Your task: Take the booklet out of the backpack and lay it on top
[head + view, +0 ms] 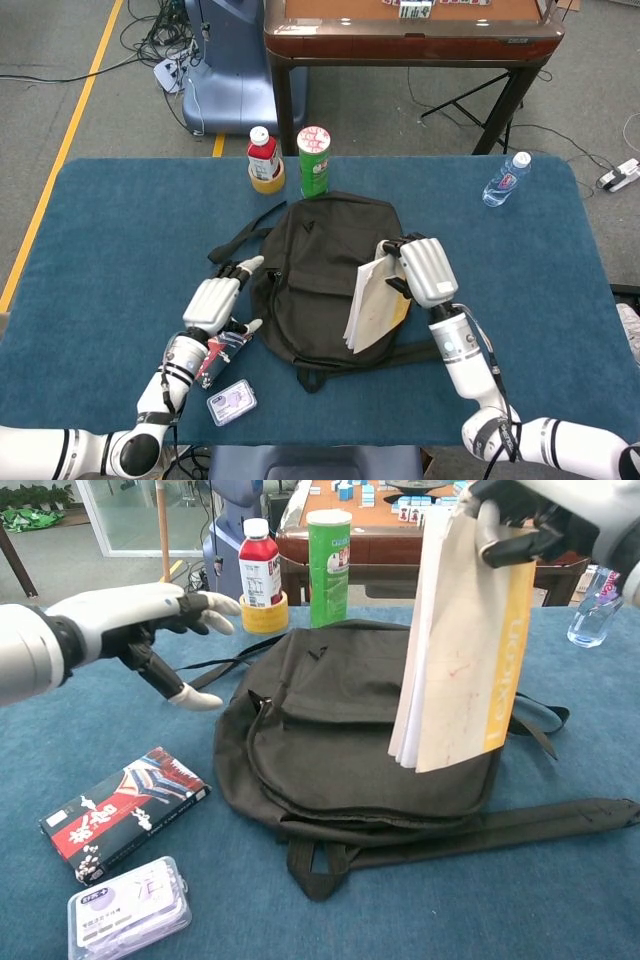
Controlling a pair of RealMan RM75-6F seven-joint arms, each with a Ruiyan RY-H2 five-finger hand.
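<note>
Hanging upright at right of centre frame: thin white booklet with yellow spine strip (460,650), clear of the flat black fabric backpack (320,280) beneath, pinched at its top edge by curled fingers of right hand (422,269). Hovering at left of frame, off the bag: left hand (212,300), fingers spread, holding nothing. Advising for laying: tipping the booklet flat over mid-bag, lowering before loosening fingers, avoiding the sloping edge.

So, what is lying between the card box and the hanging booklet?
In the chest view, only the black backpack lies between the card box and the booklet.
</note>
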